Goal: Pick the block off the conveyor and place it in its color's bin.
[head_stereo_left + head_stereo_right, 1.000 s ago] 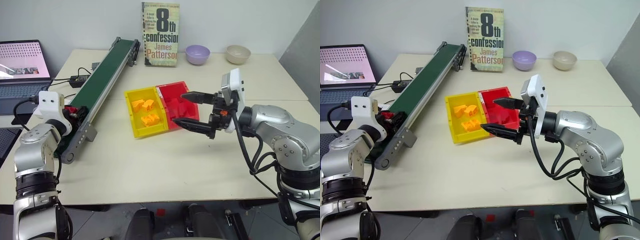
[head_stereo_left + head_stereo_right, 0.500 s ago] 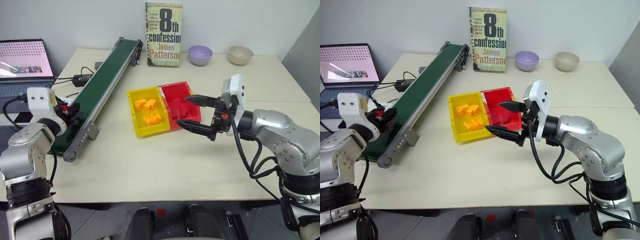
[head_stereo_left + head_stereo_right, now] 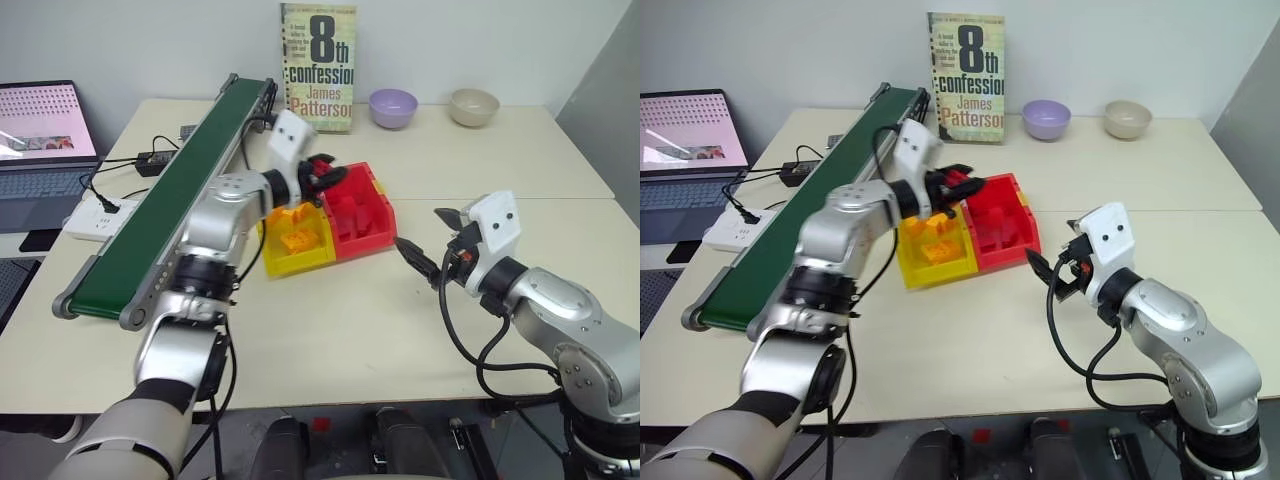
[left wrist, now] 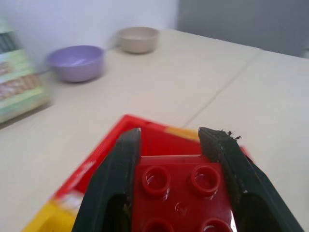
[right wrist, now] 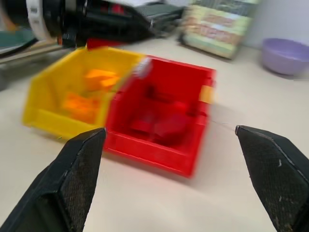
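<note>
My left gripper (image 3: 330, 174) is shut on the small red studded block (image 4: 181, 191) and holds it above the back of the red bin (image 3: 372, 222), near the seam with the yellow bin (image 3: 290, 258). Several other red blocks lie in the red bin. The dark green conveyor (image 3: 165, 200) runs along the table's left side, with nothing on its belt. My right gripper (image 3: 420, 228) hovers open and holding nothing just right of the red bin's front, pointing at it.
Orange-yellow blocks lie in the yellow bin. A book (image 3: 320, 65), a purple bowl (image 3: 393, 106) and a beige bowl (image 3: 474, 105) stand along the back edge. A laptop (image 3: 45, 135), power strip (image 3: 95, 215) and cables sit left of the conveyor.
My left arm swung right from the conveyor's near end to above the bins, carrying the red block. My right gripper drew back from over the red bin toward the right.
</note>
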Motion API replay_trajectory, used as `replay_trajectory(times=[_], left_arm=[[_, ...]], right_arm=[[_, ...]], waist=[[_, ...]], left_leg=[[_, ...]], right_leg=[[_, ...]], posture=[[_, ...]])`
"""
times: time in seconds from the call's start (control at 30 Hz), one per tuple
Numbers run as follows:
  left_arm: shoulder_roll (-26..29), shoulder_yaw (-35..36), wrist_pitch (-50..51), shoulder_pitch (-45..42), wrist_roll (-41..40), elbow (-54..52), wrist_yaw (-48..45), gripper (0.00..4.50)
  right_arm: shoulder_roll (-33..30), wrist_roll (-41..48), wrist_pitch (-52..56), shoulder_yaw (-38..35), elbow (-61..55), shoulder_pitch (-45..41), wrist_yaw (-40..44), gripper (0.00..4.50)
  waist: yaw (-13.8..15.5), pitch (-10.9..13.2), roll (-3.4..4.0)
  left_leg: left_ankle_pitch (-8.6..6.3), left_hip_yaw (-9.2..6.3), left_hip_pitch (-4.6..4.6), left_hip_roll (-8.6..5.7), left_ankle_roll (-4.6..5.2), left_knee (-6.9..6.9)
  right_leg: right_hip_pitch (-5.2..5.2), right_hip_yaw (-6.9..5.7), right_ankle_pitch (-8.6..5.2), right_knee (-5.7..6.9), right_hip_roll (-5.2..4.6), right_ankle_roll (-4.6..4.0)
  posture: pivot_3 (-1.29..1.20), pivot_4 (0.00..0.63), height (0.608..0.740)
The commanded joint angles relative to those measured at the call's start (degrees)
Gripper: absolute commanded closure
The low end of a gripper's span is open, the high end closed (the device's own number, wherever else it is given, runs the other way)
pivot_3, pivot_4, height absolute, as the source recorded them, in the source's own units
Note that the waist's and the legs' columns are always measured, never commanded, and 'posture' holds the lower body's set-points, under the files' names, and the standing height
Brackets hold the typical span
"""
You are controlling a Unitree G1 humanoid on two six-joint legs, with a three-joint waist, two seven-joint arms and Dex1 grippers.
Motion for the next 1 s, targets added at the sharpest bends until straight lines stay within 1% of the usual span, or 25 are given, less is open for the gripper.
replay_trajectory(times=[0.03, 0.07, 0.13, 0.17, 0.2, 0.27, 0.37, 0.43, 0.47, 0.5, 0.53, 0.63, 0.7, 0.77, 0.8, 0.83, 0.9, 1.0], left_arm=[[-2.6, -1.2, -9.6, -4.9, 3.3, 9.9, -3.2, 2.96], [-3.3, -1.3, -12.0, -6.3, 4.2, 13.3, -3.2, 2.96], [-4.6, -0.7, -15.5, -8.8, 5.0, 19.1, -3.3, 2.26], [-5.0, -0.4, -16.6, -9.8, 5.2, 21.1, -3.4, 2.25], [-5.3, -0.2, -17.6, -10.5, 5.3, 22.8, -4.0, 1.95], [-5.7, 0.2, -19.5, -11.7, 5.7, 25.6, -4.9, 1.52], [-5.8, 1.0, -21.1, -13.0, 6.1, 28.3, -5.8, 0.81], [-5.6, 1.9, -21.4, -13.4, 5.9, 29.0, -6.3, 0.42], [-5.3, 2.1, -21.5, -13.6, 5.9, 29.2, -6.4, 0.34], [-4.8, 2.4, -21.6, -13.6, 6.0, 29.2, -6.8, 0.07], [-4.5, 2.6, -21.7, -13.7, 6.1, 29.2, -7.0, 0.07], [2.3, 2.6, -16.7, -10.8, 6.0, 22.8, -12.5, 0.07], [5.3, 1.9, -13.6, -8.4, 5.9, 18.3, -15.4, 0.07], [12.7, 1.1, -7.0, -1.0, 4.0, 5.4, -22.2, 0.07], [16.5, 1.8, -2.8, 2.9, 2.3, -1.7, -24.6, 0.07], [19.0, 2.6, 0.5, 5.7, 1.0, -7.0, -25.6, 0.07], [21.9, 3.9, 4.8, 9.3, -0.7, -14.2, -25.4, 0.07], [26.5, 6.6, 10.9, 15.3, -3.4, -24.5, -24.8, 0.07]], right_arm=[[2.0, -0.6, 1.6, -1.0, -4.7, 0.2, -4.0, 0.0], [2.3, -0.7, 2.1, -1.2, -5.4, 0.3, -4.6, 0.0], [2.7, -0.7, 3.1, -1.7, -6.5, 0.7, -5.7, 0.0], [2.8, -0.7, 3.4, -1.8, -6.9, 0.8, -6.0, 0.0], [2.9, -0.6, 3.8, -2.0, -7.2, 0.8, -6.4, 0.0], [3.0, -0.3, 4.9, -2.6, -8.0, 0.7, -7.0, 0.0], [3.1, 0.3, 6.4, -3.5, -8.8, 0.3, -7.5, 0.0], [3.2, 0.6, 7.0, -3.8, -9.0, -0.1, -7.5, 0.0], [3.1, 0.6, 7.2, -3.9, -8.9, -0.3, -7.4, 0.0], [3.0, 0.7, 7.4, -3.9, -8.7, -0.6, -7.2, 0.0], [3.0, 0.7, 7.6, -3.9, -8.6, -0.9, -7.0, 0.0], [-0.1, 1.8, 6.9, -4.6, -5.8, -2.6, -2.6, 0.0], [-1.9, 2.4, 6.0, -5.0, -4.2, -3.1, 0.2, 0.0], [-6.2, 3.6, 3.2, -4.8, 0.0, -4.0, 7.7, 0.0], [-8.6, 4.1, 1.7, -4.5, 2.4, -4.6, 11.7, 0.0], [-10.5, 4.2, 0.2, -4.0, 4.5, -4.8, 15.0, 0.0], [-13.0, 3.5, -2.4, -2.9, 7.4, -5.0, 19.0, 0.0], [-15.3, 2.5, -5.7, -1.6, 11.7, -6.1, 23.7, 0.0]], waist=[[-0.1, 0.0, 0.0], [-0.2, 0.0, 0.0], [-0.2, 0.0, 0.0], [-0.2, 0.0, 0.0], [-0.2, 0.0, 0.0], [-0.2, 0.0, 0.0], [-0.2, 0.0, 0.0], [-0.2, 0.0, 0.0], [-0.2, 0.0, 0.0], [-0.2, 0.0, 0.0], [-0.3, 0.0, 0.0], [-0.7, 0.0, 0.0], [-1.1, 0.0, 0.02], [-1.2, 0.0, 0.06], [-1.4, 0.0, 0.1], [-1.6, 0.0, 0.11], [-1.2, 0.0, 0.12], [-0.5, 0.0, 0.1]], left_leg=[[0.0, -0.11, 0.0, 0.08, 0.0, -0.02], [0.0, -0.16, 0.01, 0.13, 0.0, -0.03], [0.0, -0.19, 0.0, 0.21, 0.0, -0.04], [0.0, -0.2, 0.0, 0.22, 0.0, -0.04], [0.0, -0.22, 0.0, 0.23, 0.0, -0.04], [0.0, -0.21, -0.01, 0.22, 0.0, -0.04], [0.0, -0.17, -0.02, 0.16, 0.0, -0.03], [0.0, -0.15, -0.03, 0.12, 0.0, -0.03], [0.0, -0.15, -0.03, 0.12, 0.0, -0.03], [0.0, -0.15, -0.03, 0.11, 0.0, -0.03], [0.0, -0.17, -0.04, 0.12, 0.0, -0.03], [0.0, -0.17, -0.05, 0.13, 0.0, -0.03], [0.0, -0.14, 0.0, 0.17, 0.0, -0.04], [0.0, -0.18, 0.05, 0.22, 0.0, -0.08], [0.0, -0.13, 0.1, 0.25, 0.0, -0.12], [0.0, -0.14, 0.13, 0.26, 0.0, -0.15], [0.0, -0.15, 0.1, 0.34, 0.0, -0.16], [0.0, -0.34, -0.02, 0.35, 0.0, -0.11]], right_leg=[[-0.01, -0.04, -0.01, 0.04, 0.16, -0.02], [-0.01, -0.06, -0.02, 0.06, 0.26, -0.03], [-0.01, -0.11, -0.04, 0.09, 0.39, -0.04], [-0.01, -0.1, -0.04, 0.1, 0.41, -0.04], [-0.01, -0.12, -0.04, 0.11, 0.43, -0.04], [0.0, -0.09, -0.04, 0.08, 0.42, -0.04], [0.0, -0.02, -0.04, 0.04, 0.33, -0.03], [0.0, -0.02, -0.04, 0.02, 0.26, -0.03], [0.0, -0.02, -0.04, 0.01, 0.26, -0.03], [0.0, -0.03, -0.04, 0.01, 0.25, -0.03], [-0.01, -0.04, -0.04, 0.02, 0.26, -0.03], [-0.04, -0.04, -0.04, 0.05, 0.27, -0.03], [-0.04, 0.0, -0.03, 0.08, 0.3, -0.04], [-0.02, -0.02, -0.04, 0.1, 0.35, -0.04], [-0.02, 0.04, -0.04, 0.1, 0.37, -0.05], [-0.02, 0.05, -0.06, 0.14, 0.36, -0.1], [-0.06, 0.02, -0.07, 0.14, 0.37, -0.1], [-0.06, -0.07, -0.08, 0.12, 0.33, -0.1]], posture=[[0.0, 0.15, 0.74], [0.0, 0.15, 0.74], [0.0, 0.15, 0.74], [0.0, 0.15, 0.74], [0.0, 0.15, 0.74], [0.0, 0.15, 0.74], [0.0, 0.15, 0.74], [0.0, 0.15, 0.74], [0.0, 0.15, 0.74], [0.0, 0.15, 0.74], [0.0, 0.15, 0.74], [0.0, 0.15, 0.74], [0.0, 0.15, 0.74], [0.0, 0.15, 0.74], [0.0, 0.15, 0.74], [0.0, 0.15, 0.74], [0.0, 0.15, 0.74], [0.0, 0.15, 0.74]])
